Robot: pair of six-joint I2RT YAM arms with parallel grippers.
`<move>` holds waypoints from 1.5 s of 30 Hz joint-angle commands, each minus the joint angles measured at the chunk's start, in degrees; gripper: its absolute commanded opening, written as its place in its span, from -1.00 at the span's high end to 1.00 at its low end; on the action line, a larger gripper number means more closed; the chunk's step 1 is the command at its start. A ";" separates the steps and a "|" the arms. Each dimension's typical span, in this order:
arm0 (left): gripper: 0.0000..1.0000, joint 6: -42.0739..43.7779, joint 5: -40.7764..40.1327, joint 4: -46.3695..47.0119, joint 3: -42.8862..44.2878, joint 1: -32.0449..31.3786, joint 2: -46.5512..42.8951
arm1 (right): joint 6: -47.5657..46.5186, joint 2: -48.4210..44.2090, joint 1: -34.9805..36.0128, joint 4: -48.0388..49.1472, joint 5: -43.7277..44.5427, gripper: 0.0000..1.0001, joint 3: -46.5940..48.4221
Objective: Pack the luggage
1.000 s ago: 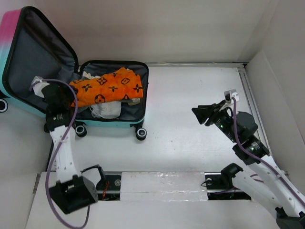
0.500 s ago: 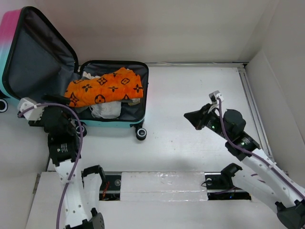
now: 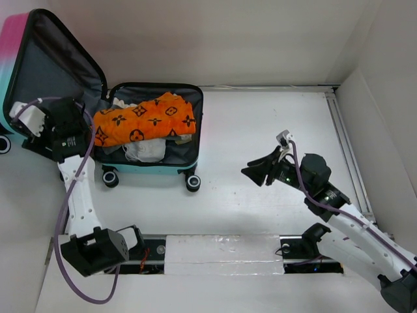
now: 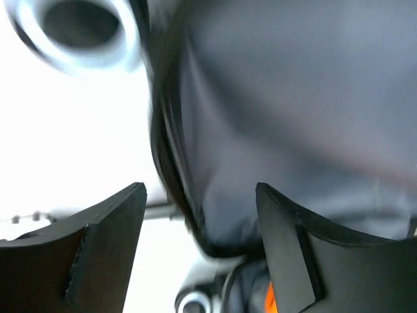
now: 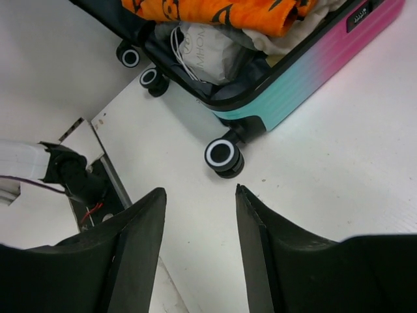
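A robot lab test cell: bare white walls (image 3: 228, 39) box in a white bench (image 3: 260, 130) with a mounting rail (image 3: 221, 251) at its near edge.

White table (image 3: 260, 130) — the luggage (image 3: 65, 72) open at its far left, lid up, wheels toward the arm bases.

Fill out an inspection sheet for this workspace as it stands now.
Surface: white table, flat.
Job's things: luggage lies open at the far left, lid propped up; orange cloth lies over a white bag inside.
Clutter: nothing seen.
Hands: left hand open, the lid's rim between its fingers, view blurred; right hand open, empty, above the table.
Cables: left purple cable runs along the left arm; right purple cable along the right arm; white cord lies in the luggage.
Surroundings: white walls behind and at the right.
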 commanded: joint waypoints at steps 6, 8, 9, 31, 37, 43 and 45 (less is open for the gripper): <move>-0.05 7.94 -9.61 0.10 12.31 0.31 5.37 | -0.57 0.65 1.42 5.12 -1.82 -0.06 0.26; 0.06 7.41 -9.09 -0.52 14.08 0.31 6.97 | -0.57 0.65 1.42 5.12 -1.29 -0.06 0.26; 0.14 7.41 -9.09 -1.04 14.61 0.31 6.97 | -0.57 0.65 1.42 5.12 -0.77 -0.06 0.26; 1.00 10.04 13.53 4.03 6.28 -28.42 -7.14 | -1.63 5.91 1.42 0.99 8.20 -0.01 2.10; 1.00 19.09 53.75 9.33 -0.42 -28.43 -11.84 | -0.49 8.55 1.42 2.13 8.20 -0.01 3.50; 0.47 23.58 79.14 4.84 5.37 -28.43 -3.05 | 0.13 12.24 2.57 2.66 9.34 -0.01 7.20; -0.51 24.11 85.55 3.35 6.61 -28.43 -0.51 | 0.13 12.25 2.57 2.14 11.36 -0.01 8.86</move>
